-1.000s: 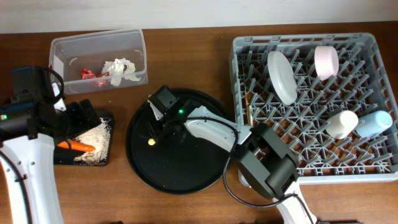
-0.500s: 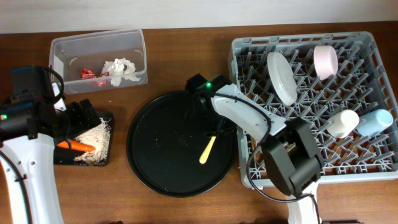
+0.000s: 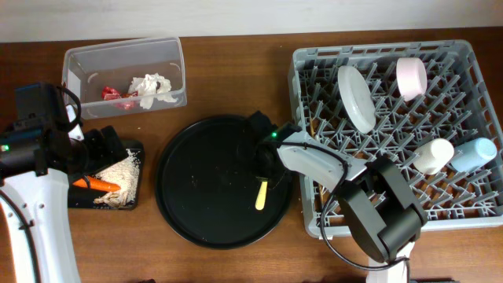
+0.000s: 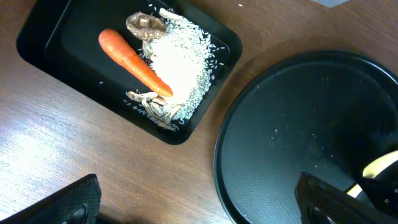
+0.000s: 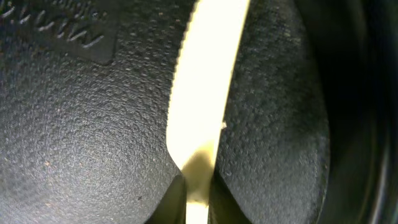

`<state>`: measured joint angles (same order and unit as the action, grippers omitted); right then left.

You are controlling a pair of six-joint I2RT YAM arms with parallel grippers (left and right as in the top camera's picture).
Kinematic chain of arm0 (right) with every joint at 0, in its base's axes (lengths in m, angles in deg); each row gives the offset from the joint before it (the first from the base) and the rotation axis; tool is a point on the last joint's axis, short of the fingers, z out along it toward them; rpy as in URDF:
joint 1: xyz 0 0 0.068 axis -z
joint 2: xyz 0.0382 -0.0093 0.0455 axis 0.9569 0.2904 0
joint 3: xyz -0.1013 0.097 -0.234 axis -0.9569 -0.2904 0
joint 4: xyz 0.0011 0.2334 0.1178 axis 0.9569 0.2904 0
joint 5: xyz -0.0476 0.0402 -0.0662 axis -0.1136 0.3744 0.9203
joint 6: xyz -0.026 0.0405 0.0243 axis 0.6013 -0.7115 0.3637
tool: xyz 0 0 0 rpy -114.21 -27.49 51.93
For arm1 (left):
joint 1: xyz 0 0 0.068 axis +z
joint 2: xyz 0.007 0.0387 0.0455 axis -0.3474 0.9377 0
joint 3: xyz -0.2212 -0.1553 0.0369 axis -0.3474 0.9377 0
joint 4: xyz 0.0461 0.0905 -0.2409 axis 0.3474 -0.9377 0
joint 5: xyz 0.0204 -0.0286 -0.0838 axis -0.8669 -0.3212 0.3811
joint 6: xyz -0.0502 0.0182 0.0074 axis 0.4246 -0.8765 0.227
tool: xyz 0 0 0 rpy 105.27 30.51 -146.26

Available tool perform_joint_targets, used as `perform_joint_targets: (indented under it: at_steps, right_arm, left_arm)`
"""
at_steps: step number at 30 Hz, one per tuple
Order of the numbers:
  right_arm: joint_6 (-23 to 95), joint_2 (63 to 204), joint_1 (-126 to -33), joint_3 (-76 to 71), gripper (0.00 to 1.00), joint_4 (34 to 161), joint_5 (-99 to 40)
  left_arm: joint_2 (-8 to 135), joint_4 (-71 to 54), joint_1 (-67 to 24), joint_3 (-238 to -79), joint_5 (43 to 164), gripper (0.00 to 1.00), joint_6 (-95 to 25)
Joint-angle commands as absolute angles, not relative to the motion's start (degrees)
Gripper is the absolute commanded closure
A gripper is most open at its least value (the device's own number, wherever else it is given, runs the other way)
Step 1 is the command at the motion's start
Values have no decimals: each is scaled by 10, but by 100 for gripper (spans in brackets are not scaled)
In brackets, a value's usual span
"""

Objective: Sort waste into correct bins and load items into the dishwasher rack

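Bare wood (image 3: 236, 75) between tub (image 3: 179, 67) and rack (image 3: 297, 86)

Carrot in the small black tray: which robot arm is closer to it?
Left. The left gripper hovers open just beside the carrot, above its black tray. The right gripper is well away over the round tray, shut on a pale utensil.

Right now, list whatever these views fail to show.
- pale utensil: overhead, the right arm hides its upper end. In the right wrist view the right fingers clamp it so close that its type is unreadable.
- left fingers: in the left wrist view the bottom edge cuts them off. Only the tips show, wide apart.
- small black tray: overhead, the left arm covers part of it.
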<state>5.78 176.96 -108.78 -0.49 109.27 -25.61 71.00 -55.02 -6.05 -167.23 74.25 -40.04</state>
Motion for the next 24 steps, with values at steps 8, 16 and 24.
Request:
perform_joint_targets:
  at_steps: [8, 16, 24]
  right_arm:
    - [131, 1795, -1089, 54, 68, 1249, -282]
    - [130, 1776, -1170, 77, 38, 1302, -244]
    - [130, 1828, -1175, 38, 54, 1272, -244]
  left_arm:
    - [708, -550, -58, -1672, 745, 1, -400]
    - [708, -548, -58, -1672, 745, 1, -400]
    - [708, -551, -58, -1672, 745, 1, -400]
